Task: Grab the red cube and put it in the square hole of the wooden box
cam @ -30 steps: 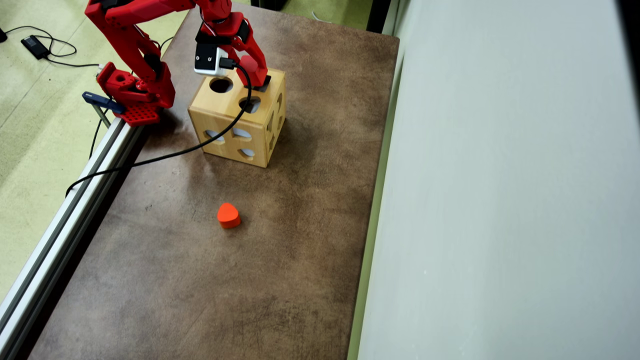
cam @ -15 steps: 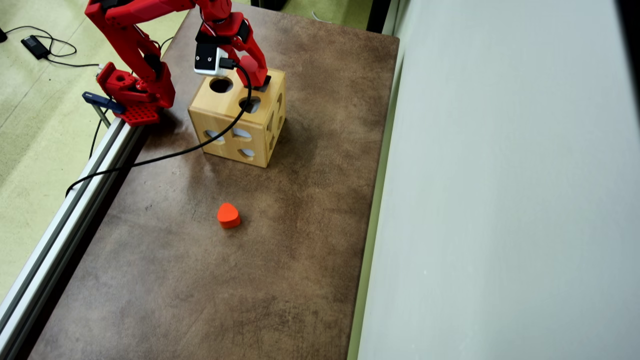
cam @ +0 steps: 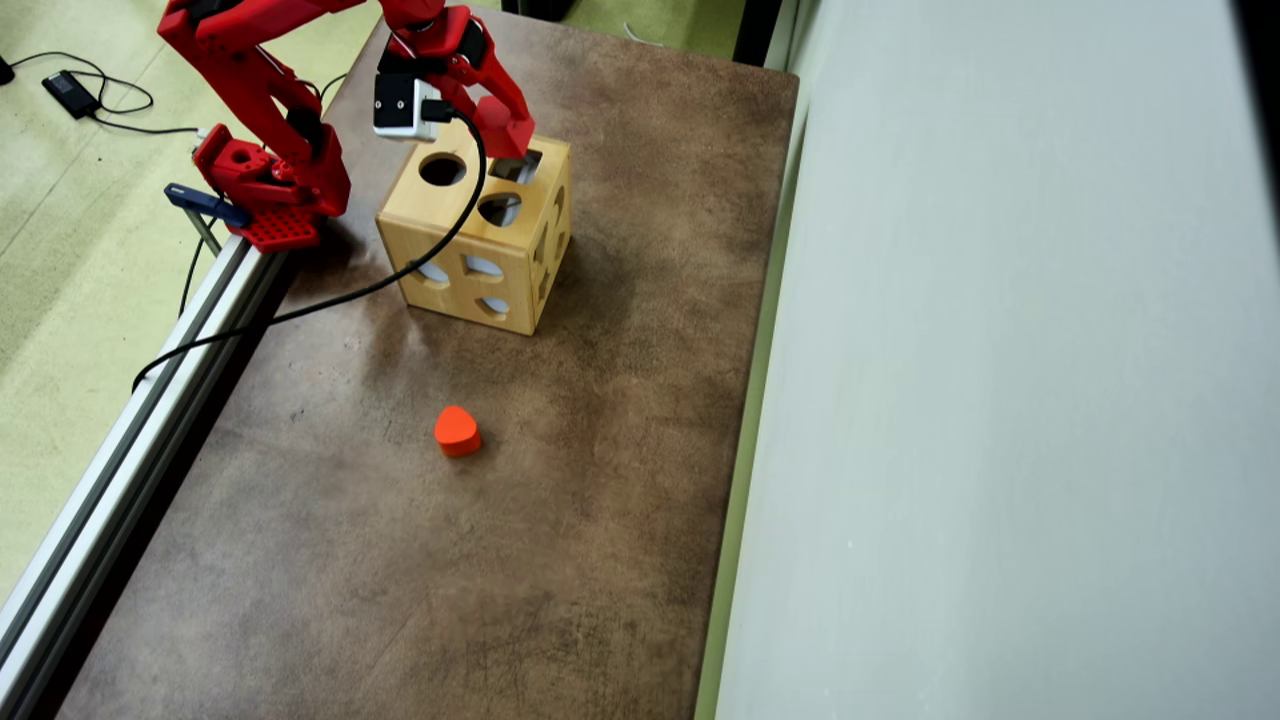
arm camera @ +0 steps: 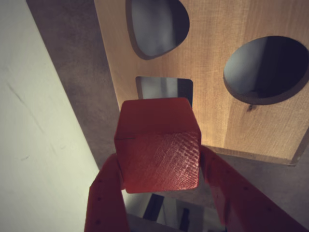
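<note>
One red cube [arm camera: 158,145] clamped, edges roughly square-hole-aligned [arm camera: 164,90].

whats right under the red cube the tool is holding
In the wrist view the red cube, clamped in the tool, hangs over the wooden box. The square hole shows just past it; the cube covers its near edge.

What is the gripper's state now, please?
Gripper: closed on the red cube, above the wooden box.
</note>
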